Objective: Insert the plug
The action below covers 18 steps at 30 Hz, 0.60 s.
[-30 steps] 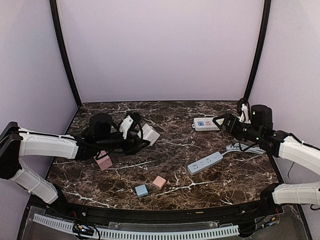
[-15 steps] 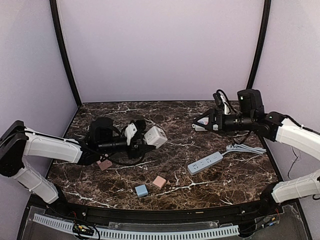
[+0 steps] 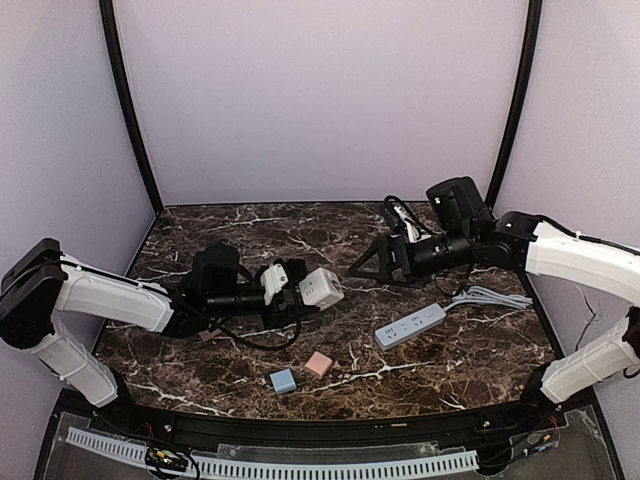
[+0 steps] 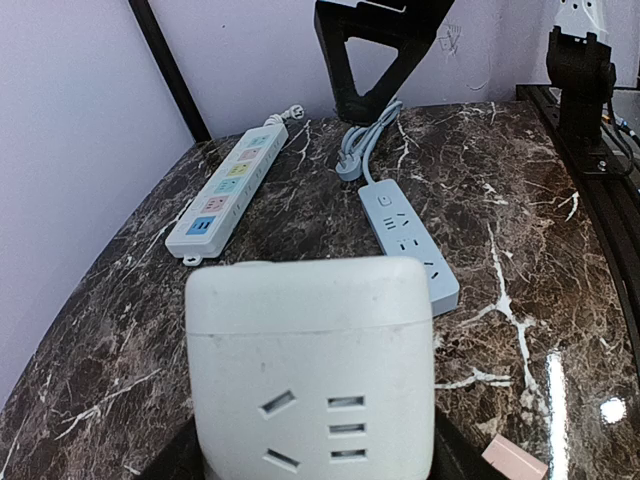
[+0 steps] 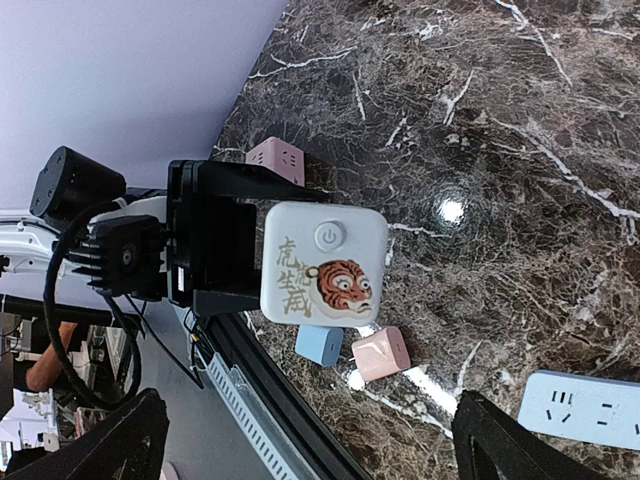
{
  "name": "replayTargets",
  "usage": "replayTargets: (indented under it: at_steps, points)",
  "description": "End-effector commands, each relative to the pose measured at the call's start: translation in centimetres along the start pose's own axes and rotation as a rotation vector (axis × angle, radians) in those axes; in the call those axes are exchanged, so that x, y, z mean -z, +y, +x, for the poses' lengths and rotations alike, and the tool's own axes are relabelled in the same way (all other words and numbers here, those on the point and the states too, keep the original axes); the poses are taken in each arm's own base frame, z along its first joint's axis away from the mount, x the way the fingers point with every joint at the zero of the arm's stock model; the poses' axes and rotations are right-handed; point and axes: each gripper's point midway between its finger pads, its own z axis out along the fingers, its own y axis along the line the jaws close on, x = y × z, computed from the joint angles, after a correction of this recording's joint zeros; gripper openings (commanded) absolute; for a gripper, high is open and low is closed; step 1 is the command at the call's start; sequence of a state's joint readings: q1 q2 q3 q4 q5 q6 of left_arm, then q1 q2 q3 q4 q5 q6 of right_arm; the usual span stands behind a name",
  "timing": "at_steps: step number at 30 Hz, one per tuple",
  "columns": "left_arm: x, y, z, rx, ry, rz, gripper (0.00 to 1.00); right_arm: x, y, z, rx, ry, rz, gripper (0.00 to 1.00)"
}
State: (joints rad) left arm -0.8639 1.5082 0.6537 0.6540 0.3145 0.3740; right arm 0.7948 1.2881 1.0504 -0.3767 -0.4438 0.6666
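Note:
My left gripper is shut on a white cube socket and holds it well above the table near the middle. The left wrist view shows the cube's socket face. The right wrist view shows its tiger-printed face with the left gripper behind it. My right gripper is open and empty, a little right of the cube and facing it. It also shows in the left wrist view. A pink plug and a blue plug lie near the front.
A blue-grey power strip lies right of centre with its grey cable trailing right. A white strip with coloured sockets lies at the back right. A pink cube sits under the left arm.
My left arm has carried the white cube to the right, toward the table's middle. My right arm has swung left from the back strip toward the cube, still open.

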Motion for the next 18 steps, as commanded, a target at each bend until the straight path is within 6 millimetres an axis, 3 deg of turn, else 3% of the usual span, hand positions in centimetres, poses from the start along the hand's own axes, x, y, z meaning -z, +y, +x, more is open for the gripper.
replayTargets:
  at_steps: [1, 18]
  points:
    - [-0.5, 0.0, -2.4, -0.051, -0.042, -0.008, 0.01, -0.9, 0.7, 0.1, 0.006, 0.032, 0.021, 0.99]
    - [-1.1, -1.4, -2.5, -0.068, -0.045, 0.010, 0.01, -4.2, 0.7, 1.6, -0.014, 0.085, 0.023, 0.99]
